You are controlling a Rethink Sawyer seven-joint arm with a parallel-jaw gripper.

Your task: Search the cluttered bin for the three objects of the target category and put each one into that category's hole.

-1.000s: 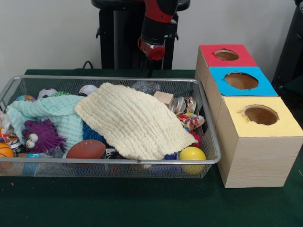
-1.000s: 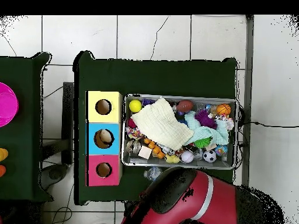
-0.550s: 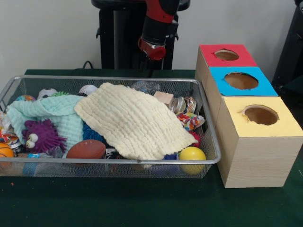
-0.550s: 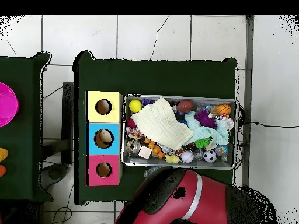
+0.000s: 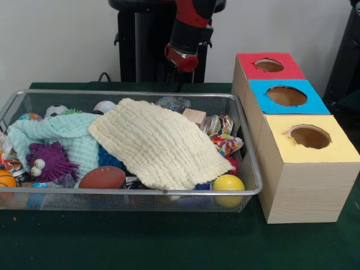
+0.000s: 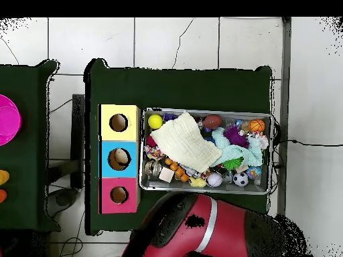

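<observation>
Front view
Arm [image 5: 188, 31]: red and black, hangs behind the bin's far rim. Jaws: cannot tell, no fingertips show.
Bin [image 5: 250, 169]: wire mesh basket on green table [image 5: 169, 242], heaped with clutter.
Cream cloth [image 5: 157, 143]: spread over the bin's middle, covering much beneath.
Mint cloth [image 5: 62, 135]: left of the cream one, partly under it.
Purple spiky toy [image 5: 48, 160]: at left, against the mint cloth.
Brown football [image 5: 102, 178]: at the near rim.
Yellow ball [image 5: 228, 184]: near right corner.
Wooden block [image 5: 194, 117]: by the far rim, just beside wrapped snacks [image 5: 225, 140].
Boxes: red [image 5: 269, 64], blue [image 5: 287, 95], yellow [image 5: 309, 138], in a row right of the bin, each with a round hole.

Overhead view
Arm [image 6: 201, 227]: bulk sits below the bin, apart from it.
Bin [image 6: 268, 154]: right of the boxes.
Blue box [image 6: 119, 159]: a pale object lies in its hole.
</observation>
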